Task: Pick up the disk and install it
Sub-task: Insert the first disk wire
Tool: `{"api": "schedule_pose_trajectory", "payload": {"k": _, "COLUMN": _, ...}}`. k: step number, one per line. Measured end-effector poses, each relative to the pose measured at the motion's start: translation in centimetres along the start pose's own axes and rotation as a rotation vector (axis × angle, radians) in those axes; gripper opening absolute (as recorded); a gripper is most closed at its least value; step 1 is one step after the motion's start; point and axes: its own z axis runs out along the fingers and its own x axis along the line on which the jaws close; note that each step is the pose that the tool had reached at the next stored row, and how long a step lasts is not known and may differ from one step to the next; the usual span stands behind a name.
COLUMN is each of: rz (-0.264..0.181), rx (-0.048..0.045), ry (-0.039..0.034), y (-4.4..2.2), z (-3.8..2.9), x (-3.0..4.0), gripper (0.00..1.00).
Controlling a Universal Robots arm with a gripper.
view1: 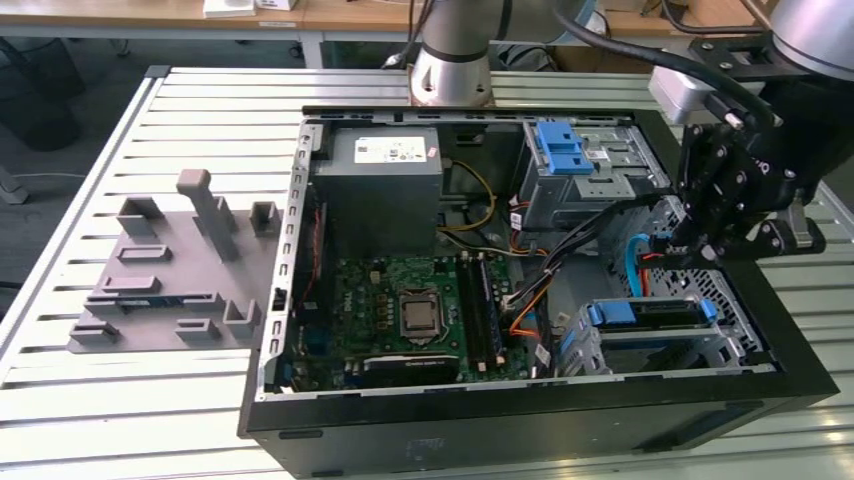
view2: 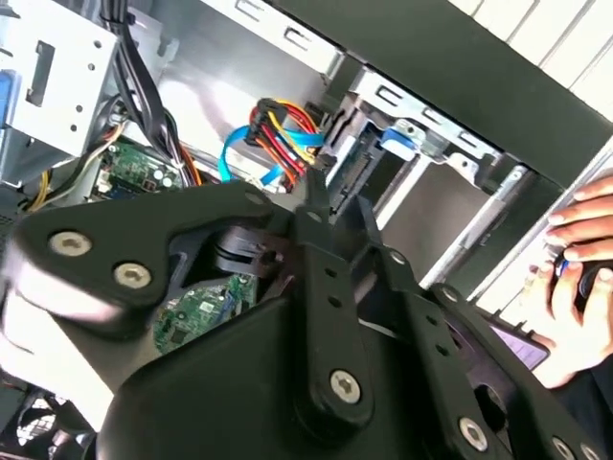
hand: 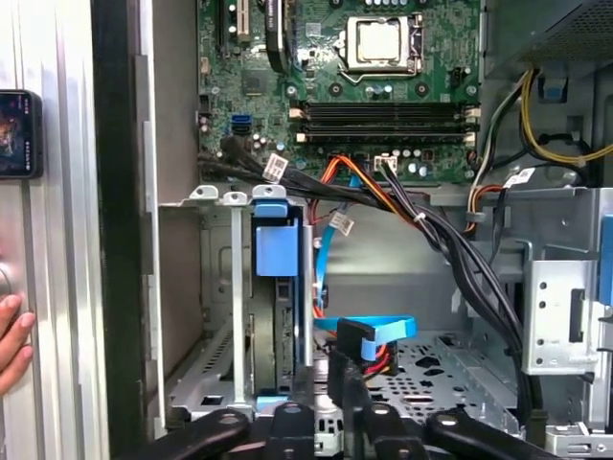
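The disk [view1: 650, 313], a drive in a blue caddy, sits inside the metal bay at the near corner of the open computer case on the exterior view's right. In the first wrist view the disk [hand: 278, 287] stands edge-on in that bay, and the second wrist view shows its blue end [view2: 397, 144]. My gripper [view1: 683, 250] hangs above the case just beyond the bay, apart from the disk. Its fingers [hand: 337, 369] are together with nothing between them, close to a blue data cable [hand: 378, 331]. In the second wrist view my gripper [view2: 330, 206] points at the orange and blue cables.
A blue latch bracket [view1: 566, 148] sits on the upper bay. The grey power supply [view1: 380, 185] and motherboard [view1: 414, 310] fill the case's left side. Black cable bundles [hand: 450, 249] cross beside the bay. A grey fixture [view1: 174, 270] lies on the table. A person's hand [view2: 579, 240] rests outside the case.
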Motion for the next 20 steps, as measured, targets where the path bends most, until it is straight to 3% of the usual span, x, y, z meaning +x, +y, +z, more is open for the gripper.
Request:
{"api": "schedule_pose_trajectory", "payload": {"k": 1, "rz": 0.000, "rx": 0.0000, "ry": -0.0001, "y": 0.08, "z": 0.12, "x": -0.10, "gripper": 0.24}}
{"api": "schedule_pose_trajectory", "payload": {"k": 2, "rz": 0.000, "rx": 0.0000, "ry": -0.0002, "y": 0.17, "z": 0.27, "x": -0.18, "gripper": 0.31}}
{"api": "schedule_pose_trajectory", "payload": {"k": 9, "rz": 0.000, "rx": 0.0000, "ry": 0.0001, "y": 0.31, "z": 1.19, "x": -0.98, "gripper": 0.31}}
{"api": "schedule_pose_trajectory", "payload": {"k": 14, "rz": -0.001, "rx": 0.0003, "ry": 0.0123, "y": 0.32, "z": 1.31, "x": -1.03, "gripper": 0.31}}
{"api": "schedule_pose_trajectory", "payload": {"k": 18, "rz": -0.001, "rx": 0.0003, "ry": 0.0133, "y": 0.29, "z": 1.31, "x": -1.03, "gripper": 0.17}}
{"api": "schedule_pose_trajectory", "payload": {"k": 20, "rz": -0.001, "rx": 0.0002, "ry": 0.0131, "y": 0.18, "z": 1.34, "x": -0.87, "gripper": 0.16}}
